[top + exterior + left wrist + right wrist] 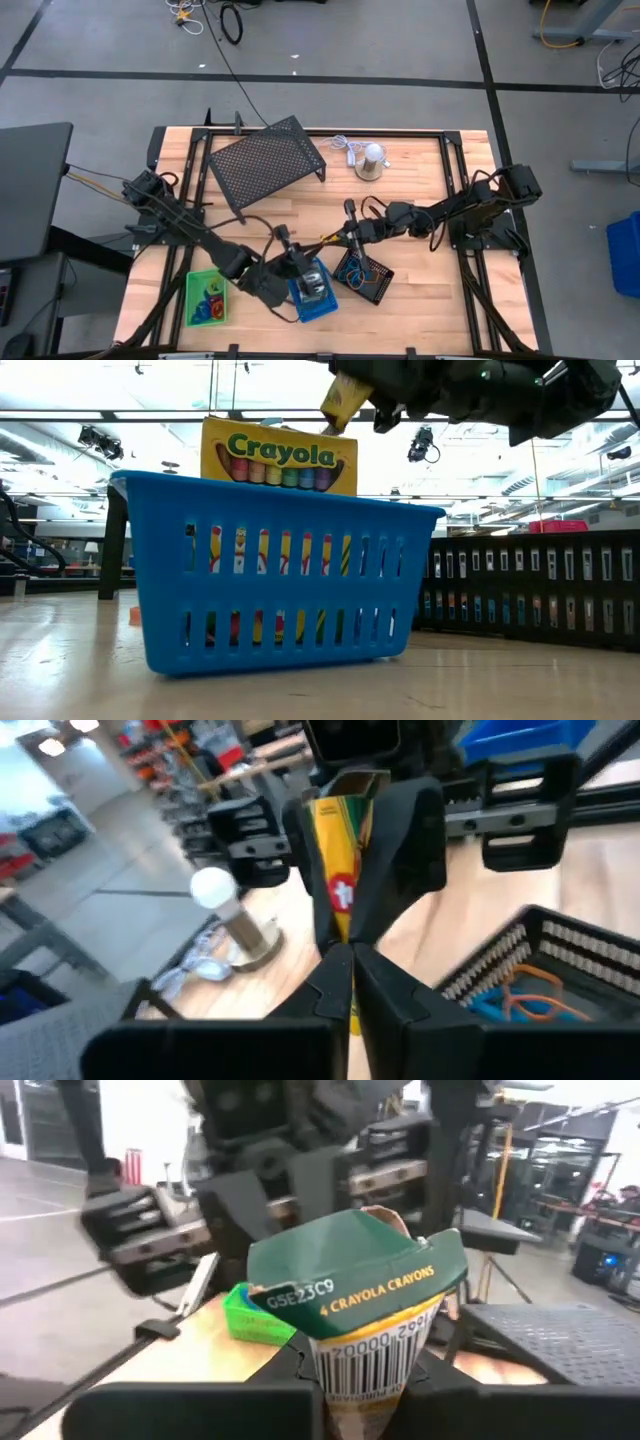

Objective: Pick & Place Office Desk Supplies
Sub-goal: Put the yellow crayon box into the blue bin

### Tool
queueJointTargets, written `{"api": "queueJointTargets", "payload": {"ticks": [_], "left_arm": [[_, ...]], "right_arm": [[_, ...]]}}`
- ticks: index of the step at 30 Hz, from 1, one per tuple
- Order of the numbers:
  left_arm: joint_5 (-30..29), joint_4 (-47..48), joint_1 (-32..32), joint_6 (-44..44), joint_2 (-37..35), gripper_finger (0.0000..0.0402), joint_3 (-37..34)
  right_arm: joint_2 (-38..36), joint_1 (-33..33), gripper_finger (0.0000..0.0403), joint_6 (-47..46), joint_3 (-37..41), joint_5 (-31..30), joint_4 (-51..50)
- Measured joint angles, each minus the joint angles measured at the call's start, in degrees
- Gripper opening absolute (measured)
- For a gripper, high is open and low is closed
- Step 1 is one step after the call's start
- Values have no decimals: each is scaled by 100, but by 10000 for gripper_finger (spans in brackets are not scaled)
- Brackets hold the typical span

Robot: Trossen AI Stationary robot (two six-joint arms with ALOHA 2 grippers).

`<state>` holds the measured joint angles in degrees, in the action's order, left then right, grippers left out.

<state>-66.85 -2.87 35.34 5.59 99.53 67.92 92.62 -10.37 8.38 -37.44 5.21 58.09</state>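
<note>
Overhead, a wooden table (pixel 420 180) stands on grey concrete floor (pixel 100 40).

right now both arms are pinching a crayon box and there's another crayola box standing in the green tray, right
Not quite: the second Crayola box stands in the blue tray, not a green one, as the low view shows. The rest holds: both arms' fingers are pinching a crayon box.
</note>
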Motion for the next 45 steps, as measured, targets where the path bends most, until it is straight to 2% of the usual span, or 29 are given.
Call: {"api": "queueJointTargets", "payload": {"ticks": [6,10,18,23,27,33,39,45], "left_arm": [[-308,456,227,502,-31,4,0],[-669,1135,451,1175,-31,3,2],[-1252,3353,1050,3674,-31,2,2],[-1276,4235,1268,4685,-31,2,2],[-1268,4589,1356,5000,-31,2,2],[-1385,5054,1383,5362,-31,1,2],[-1429,5269,1385,5473,-31,1,2],[-1456,5288,1385,5481,-31,1,2]], "right_arm": [[0,30,28,-61,-4,-42,101],[0,-8,28,-172,-6,106,128],[0,-434,28,-150,-13,1063,21],[0,-848,28,10,-209,1123,-488],[286,-1180,28,284,-839,1115,-1268],[1254,-1329,28,501,-1822,1299,-1970],[1749,-1331,28,514,-2171,1711,-2061],[1897,-1320,28,621,-2200,1419,-2335]]}}
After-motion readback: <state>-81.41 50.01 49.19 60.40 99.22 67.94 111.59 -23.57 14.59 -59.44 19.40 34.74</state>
